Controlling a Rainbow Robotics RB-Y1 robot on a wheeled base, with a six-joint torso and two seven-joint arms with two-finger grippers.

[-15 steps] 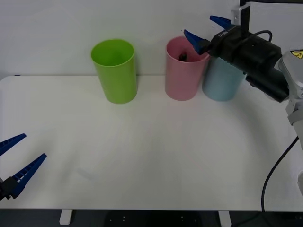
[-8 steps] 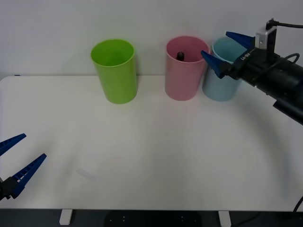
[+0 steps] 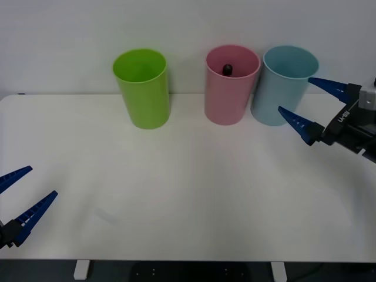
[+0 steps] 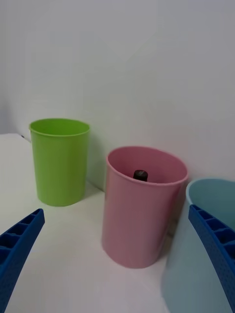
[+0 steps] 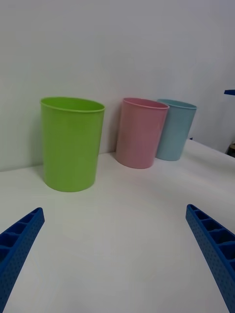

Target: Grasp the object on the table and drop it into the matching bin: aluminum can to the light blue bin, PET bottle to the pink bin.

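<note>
The PET bottle stands inside the pink bin point(image 3: 229, 88); just its black cap point(image 3: 227, 69) pokes up near the rim, also seen from the right wrist point(image 4: 141, 174). The light blue bin point(image 3: 282, 88) stands right of the pink bin point(image 4: 139, 215). My right gripper point(image 3: 295, 94) hangs open and empty above the table point(image 3: 194, 188), in front of and to the right of the light blue bin point(image 4: 196, 274). At the front left table edge my left gripper point(image 3: 43, 181) is parked, open and empty.
A lime green bin point(image 3: 143, 88) stands left of the pink one along the back edge by the white wall. In the left wrist view the green bin point(image 5: 72, 144), pink bin point(image 5: 142, 132) and light blue bin point(image 5: 175, 129) stand in a row.
My right gripper, open, has pulled back from over the pink bin, moving right and down toward the robot. The bottle stays in the pink bin. The left arm has not moved.
</note>
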